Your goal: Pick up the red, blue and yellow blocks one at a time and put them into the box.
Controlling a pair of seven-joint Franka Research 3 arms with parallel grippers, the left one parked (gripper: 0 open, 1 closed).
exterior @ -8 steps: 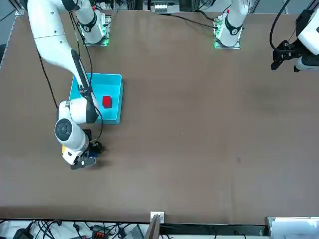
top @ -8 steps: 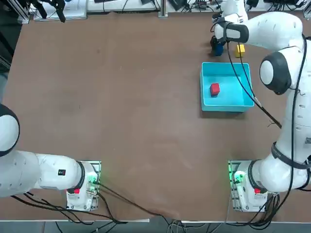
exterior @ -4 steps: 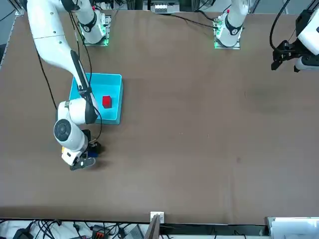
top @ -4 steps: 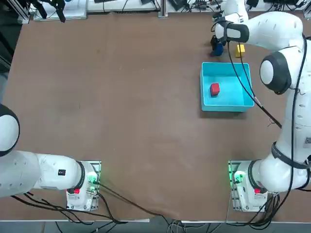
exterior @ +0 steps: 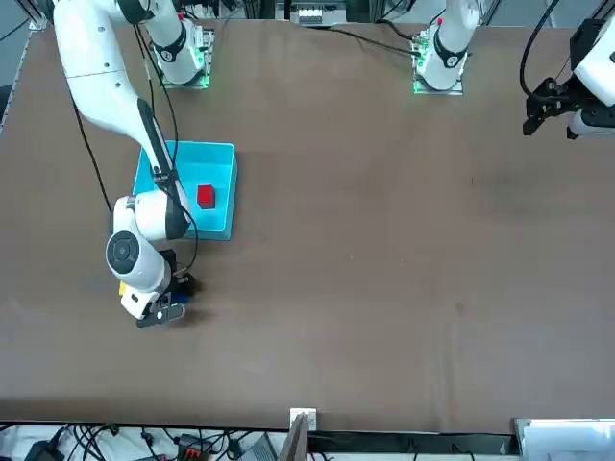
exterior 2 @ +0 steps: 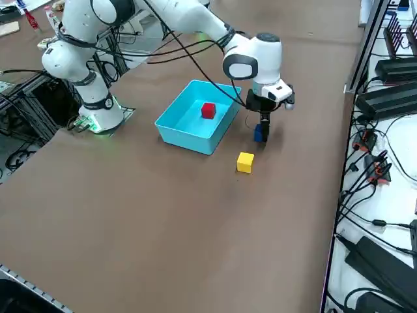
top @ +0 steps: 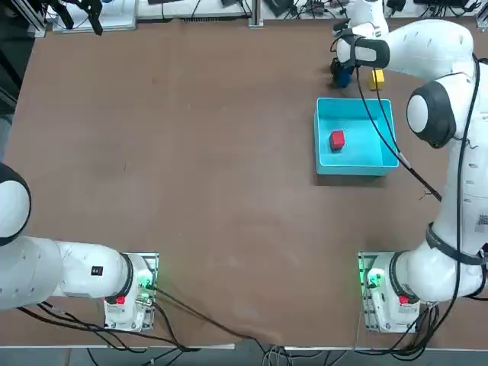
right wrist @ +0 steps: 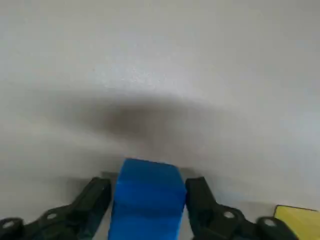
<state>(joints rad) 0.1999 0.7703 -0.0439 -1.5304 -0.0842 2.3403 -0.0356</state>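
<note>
The blue block (right wrist: 147, 200) stands on the table just beyond the far side of the box (top: 357, 166). My right gripper (right wrist: 148, 184) reaches straight down over it, one finger pressed to each side face, shut on it. From the side the blue block (exterior 2: 259, 133) shows under the gripper (exterior 2: 261, 125), resting on the table. A hand's width to the right of the blue one, the yellow block (top: 376, 78) sits loose on the table. The red block (top: 337, 139) lies inside the box, near its middle.
Cables and equipment run along the table's far edge, close behind the gripper. The right arm's cable hangs over the box (exterior 2: 189, 138). Brown table surface stretches to the left of the box.
The fingers have drawn in against the blue block's sides. The arm and the blocks have stayed where they were.
</note>
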